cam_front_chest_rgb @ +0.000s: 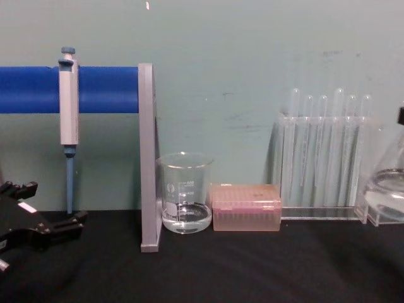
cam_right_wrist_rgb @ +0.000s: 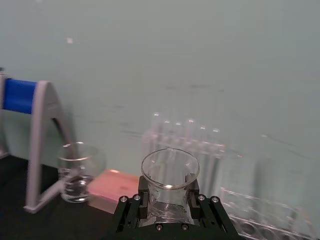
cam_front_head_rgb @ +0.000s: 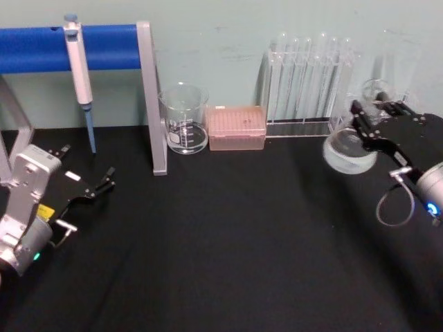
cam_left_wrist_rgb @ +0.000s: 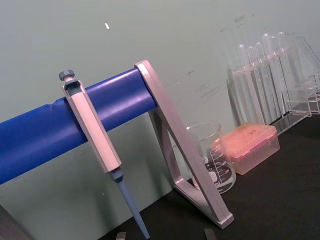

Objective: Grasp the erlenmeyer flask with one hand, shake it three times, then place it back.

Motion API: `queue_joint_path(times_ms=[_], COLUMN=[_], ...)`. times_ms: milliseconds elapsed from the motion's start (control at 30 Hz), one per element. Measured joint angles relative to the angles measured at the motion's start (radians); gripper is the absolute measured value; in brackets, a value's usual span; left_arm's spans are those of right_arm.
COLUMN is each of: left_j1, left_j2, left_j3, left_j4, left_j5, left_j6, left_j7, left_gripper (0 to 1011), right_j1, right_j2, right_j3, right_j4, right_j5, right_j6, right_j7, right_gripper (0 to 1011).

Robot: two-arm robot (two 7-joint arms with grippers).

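Observation:
The erlenmeyer flask, clear glass with a little clear liquid in its wide base, is at the right, in front of the test tube rack. My right gripper is shut on its neck, just below the flared rim. In the right wrist view the black jaws of the right gripper clamp the flask from both sides. The chest view shows the flask's base at the right edge, seemingly just above the cloth. My left gripper rests open at the left, holding nothing, and the chest view catches it low at the left edge.
A glass beaker with some liquid and a pink tip box stand at the back middle. The test tube rack is behind the flask. A pipette hangs on a blue-barred stand at the back left. Black cloth covers the table.

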Motion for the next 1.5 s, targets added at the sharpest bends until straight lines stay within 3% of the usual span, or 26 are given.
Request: queue_joint_path(times_ms=[233,467,833,1133,1500], left_j1=[0.0,0.0,0.0,0.0,0.0], left_j2=[0.0,0.0,0.0,0.0,0.0], left_j3=[0.0,0.0,0.0,0.0,0.0], left_j4=[0.0,0.0,0.0,0.0,0.0], left_j5=[0.0,0.0,0.0,0.0,0.0], left_j6=[0.0,0.0,0.0,0.0,0.0], left_j7=[0.0,0.0,0.0,0.0,0.0], left_gripper=[1001,1001,1001,1001,1001], right_j1=[0.037,0.086,0.175,0.2,0.194], right_j2=[-0.017,-0.032,-0.039,-0.031,-0.014], right_j3=[-0.041,-0.103,-0.228,-0.275,-0.275], right_j4=[0.017,0.034,0.068,0.072,0.068], right_j5=[0.001,0.013,0.058,0.083,0.096], right_j6=[0.0,0.002,0.002,-0.004,-0.013], right_j7=[0.09,0.204,0.357,0.39,0.344], right_gripper=[450,449,450,449,450])
